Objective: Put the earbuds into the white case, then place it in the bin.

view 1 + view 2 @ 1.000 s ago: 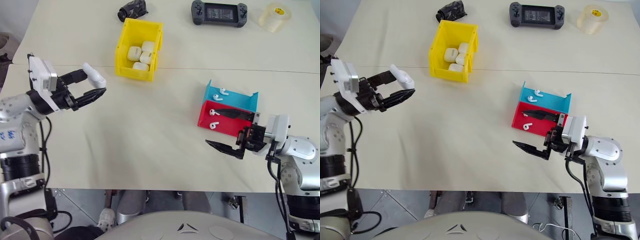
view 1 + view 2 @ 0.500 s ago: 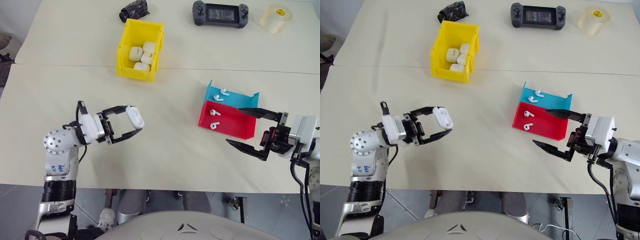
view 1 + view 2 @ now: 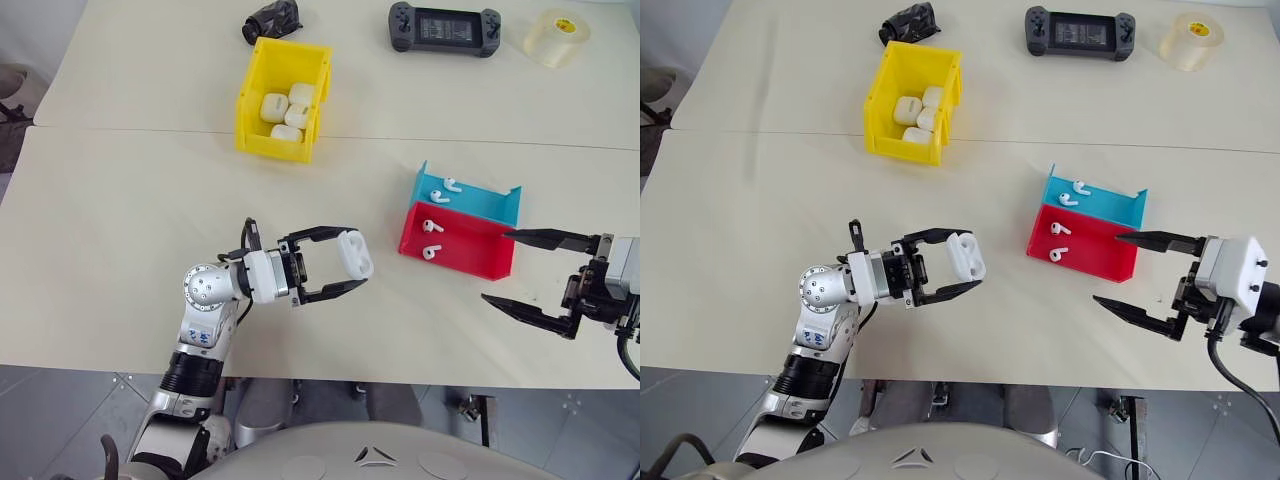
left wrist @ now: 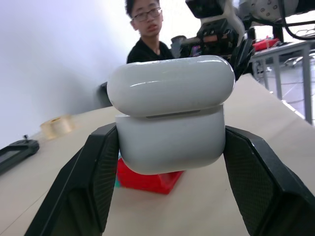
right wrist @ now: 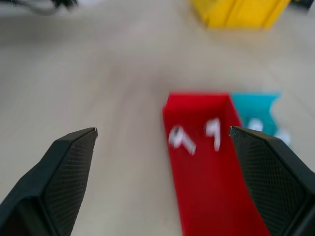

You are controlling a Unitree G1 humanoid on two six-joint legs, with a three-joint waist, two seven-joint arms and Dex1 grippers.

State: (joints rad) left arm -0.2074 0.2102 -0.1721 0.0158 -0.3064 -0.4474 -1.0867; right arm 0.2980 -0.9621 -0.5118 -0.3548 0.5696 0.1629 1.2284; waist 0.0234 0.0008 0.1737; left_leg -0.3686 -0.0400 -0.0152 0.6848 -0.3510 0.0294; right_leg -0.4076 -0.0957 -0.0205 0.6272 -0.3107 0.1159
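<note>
Lying along the far edge of the table (image 3: 150, 220): a black crumpled object (image 3: 270, 18), a dark handheld game console (image 3: 443, 27) and a roll of clear tape (image 3: 556, 36). Nearer, the bin (image 3: 251, 100) holds four white cases (image 3: 282, 112). Right of centre sit a shallow blue tray (image 3: 470, 197) and a shallow red tray (image 3: 465, 243), touching side by side, the blue one farther away. Two earbuds (image 3: 444, 188) lie in the blue tray, two more earbuds (image 3: 430, 238) in the red. Nothing stands between the trays and either gripper.

Table is pale beige, two tops butted together with a seam running across, passing under the near part of the bin. Grey tiled floor below the near edge. In the left wrist view a person in a dark top (image 4: 145, 37) sits beyond the table against a pale wall.

Left arm reaches in from the near edge, forearm across the table, left gripper (image 3: 340, 270) pointing toward the trays. Its fingers are clamped on the white case (image 3: 354, 253), lid open, held clear above the table, near the red tray's left end but apart from it. Right gripper (image 3: 530, 275) hovers just right of the red tray, pointing left, fingers spread wide with nothing between them.
</note>
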